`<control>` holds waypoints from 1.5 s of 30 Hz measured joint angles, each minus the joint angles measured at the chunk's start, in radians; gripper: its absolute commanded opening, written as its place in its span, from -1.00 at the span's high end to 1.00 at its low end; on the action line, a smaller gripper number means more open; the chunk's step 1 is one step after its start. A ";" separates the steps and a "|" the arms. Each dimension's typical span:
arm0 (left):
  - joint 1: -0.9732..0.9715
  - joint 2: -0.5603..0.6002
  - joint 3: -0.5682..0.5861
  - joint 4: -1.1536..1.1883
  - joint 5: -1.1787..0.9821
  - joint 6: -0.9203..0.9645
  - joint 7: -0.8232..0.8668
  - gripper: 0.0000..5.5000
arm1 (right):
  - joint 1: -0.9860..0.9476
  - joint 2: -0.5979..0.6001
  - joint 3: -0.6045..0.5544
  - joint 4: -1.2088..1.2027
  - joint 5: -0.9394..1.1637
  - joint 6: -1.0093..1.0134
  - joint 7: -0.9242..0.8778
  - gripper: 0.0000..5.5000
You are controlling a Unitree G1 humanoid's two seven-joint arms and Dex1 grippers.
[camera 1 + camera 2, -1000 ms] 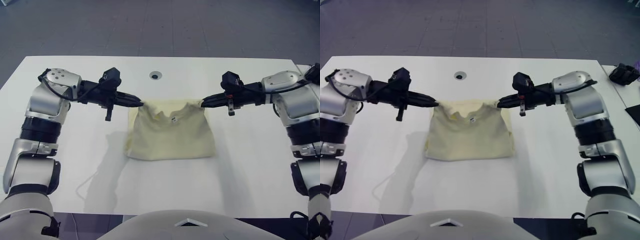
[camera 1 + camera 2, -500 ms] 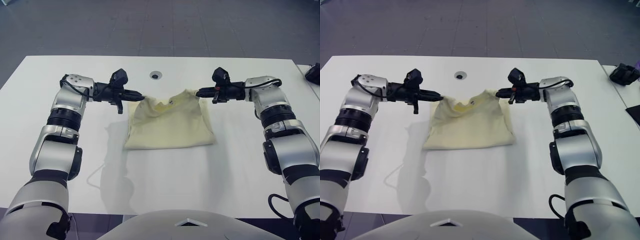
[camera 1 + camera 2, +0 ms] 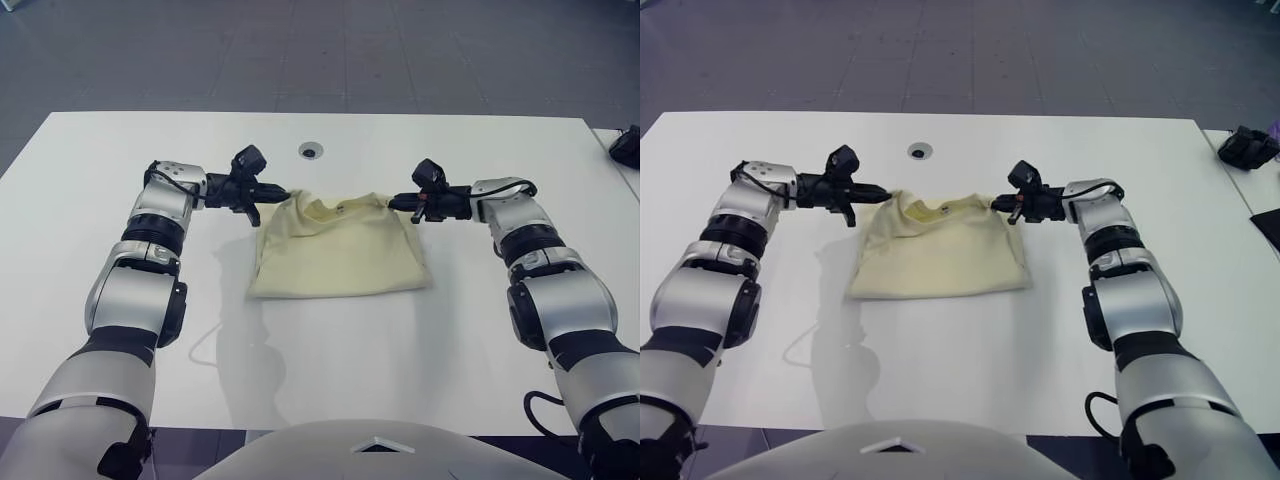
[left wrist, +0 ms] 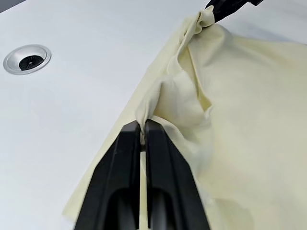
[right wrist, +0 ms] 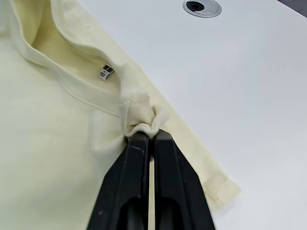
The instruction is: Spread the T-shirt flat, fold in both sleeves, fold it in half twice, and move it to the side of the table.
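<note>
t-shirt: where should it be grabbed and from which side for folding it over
Probably at the two far corners of the T-shirt, either side of the collar, coming in from each outer side, low over the table. The cloth bunches into thin, pinchable ridges there. The left gripper and right gripper are shut on those.
</note>
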 measured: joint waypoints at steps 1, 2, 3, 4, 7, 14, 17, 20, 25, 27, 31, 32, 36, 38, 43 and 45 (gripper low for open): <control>-0.001 -0.001 0.000 0.005 0.011 -0.004 0.005 1.00 | 0.000 0.000 -0.002 0.001 -0.003 -0.002 -0.004 0.99; -0.003 -0.002 0.001 0.011 0.017 -0.010 0.011 1.00 | 0.000 0.001 -0.004 0.002 -0.011 -0.008 -0.012 0.99; -0.003 -0.002 0.002 0.017 0.023 -0.015 0.018 1.00 | 0.000 0.001 -0.007 0.003 -0.012 -0.012 -0.021 0.99; -0.003 -0.003 0.003 0.018 0.025 -0.020 0.024 1.00 | 0.000 0.002 -0.008 0.004 -0.015 -0.015 -0.027 0.99; -0.016 -0.008 0.007 0.036 0.045 -0.028 0.079 0.88 | 0.000 0.008 -0.009 0.009 -0.041 -0.050 -0.095 0.82; -0.038 -0.031 0.038 0.080 0.074 -0.041 0.259 0.52 | 0.002 0.024 -0.033 0.034 -0.084 -0.102 -0.328 0.45; -0.042 -0.023 0.041 0.068 0.095 -0.068 0.310 0.39 | 0.009 0.015 -0.013 0.032 -0.139 -0.156 -0.420 0.32; 0.004 0.021 0.040 -0.107 0.100 -0.104 0.269 0.16 | 0.046 0.004 0.038 -0.010 -0.209 -0.250 -0.456 0.11; 0.238 0.050 0.002 -0.502 0.103 -0.060 0.206 -0.15 | 0.074 -0.010 0.062 -0.085 -0.251 -0.314 -0.464 -0.19; 0.328 0.072 -0.003 -0.666 0.092 -0.003 0.182 -0.27 | 0.077 -0.017 0.063 -0.125 -0.253 -0.324 -0.463 -0.30; 0.515 0.134 -0.002 -0.999 0.077 0.145 0.168 -0.53 | 0.101 -0.044 0.065 -0.250 -0.254 -0.333 -0.452 -0.55; 0.543 0.141 -0.005 -1.040 0.074 0.169 0.167 -0.58 | 0.109 -0.044 0.074 -0.268 -0.262 -0.335 -0.452 -0.60; 0.649 0.211 -0.043 -1.219 0.072 0.254 0.124 -0.83 | 0.199 -0.058 0.127 -0.335 -0.325 -0.360 -0.442 -0.84; 0.652 0.232 -0.052 -1.239 0.089 0.260 0.126 -0.96 | 0.249 -0.087 0.135 -0.374 -0.335 -0.364 -0.428 -0.96; 0.656 0.278 -0.090 -1.229 0.155 0.253 0.130 -0.96 | 0.382 -0.202 0.136 -0.581 -0.329 -0.379 -0.378 -0.96; 0.664 0.305 -0.103 -1.219 0.182 0.244 0.128 -0.96 | 0.437 -0.238 0.122 -0.671 -0.320 -0.362 -0.349 -0.96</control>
